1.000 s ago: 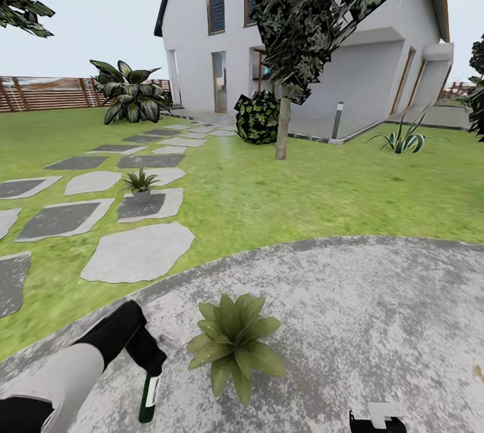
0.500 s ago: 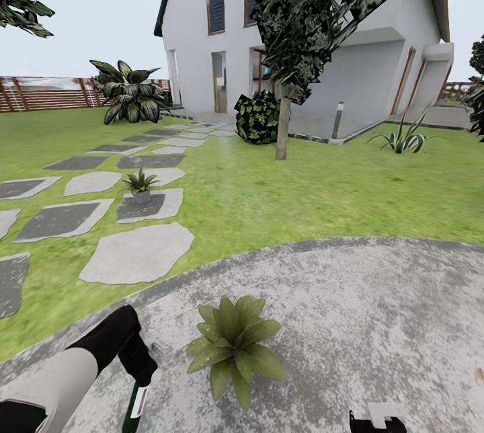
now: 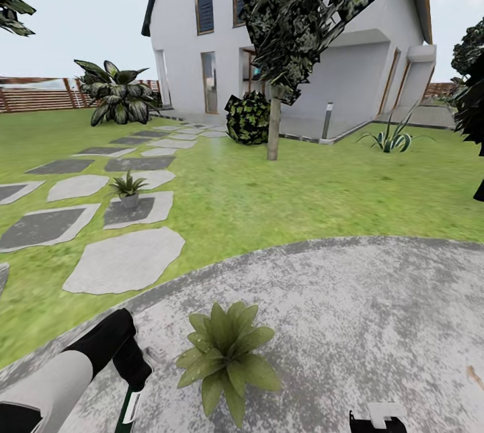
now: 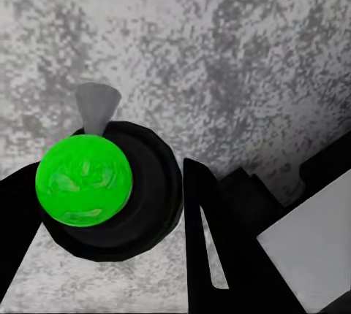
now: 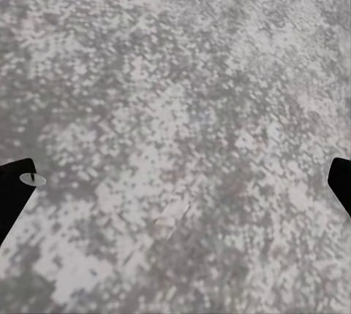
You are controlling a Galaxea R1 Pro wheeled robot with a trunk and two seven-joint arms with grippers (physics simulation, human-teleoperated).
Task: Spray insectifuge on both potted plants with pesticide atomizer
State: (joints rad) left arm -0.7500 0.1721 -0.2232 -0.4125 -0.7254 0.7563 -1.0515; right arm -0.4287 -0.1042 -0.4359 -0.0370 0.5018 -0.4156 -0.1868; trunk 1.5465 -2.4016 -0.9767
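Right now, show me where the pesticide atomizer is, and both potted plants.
pesticide atomizer point(image 3: 129, 407), head view, on its green body with the white label.
near potted plant point(image 3: 226, 359), head view, centre of the rosette.
far potted plant point(image 3: 128, 187), head view, on its leaves.

A residential garden in front of a house is shown. A white two-storey house with tall windows and a dark pitched roof point(image 3: 289, 36) is set behind a green lawn point(image 3: 302, 191). Irregular grey stepping stones point(image 3: 124, 261) are laid across the grass towards it, a round grey paved patch point(image 3: 349, 325) is seen in the foreground, and a slatted brown wooden fence point(image 3: 37, 95) is placed along the boundary.
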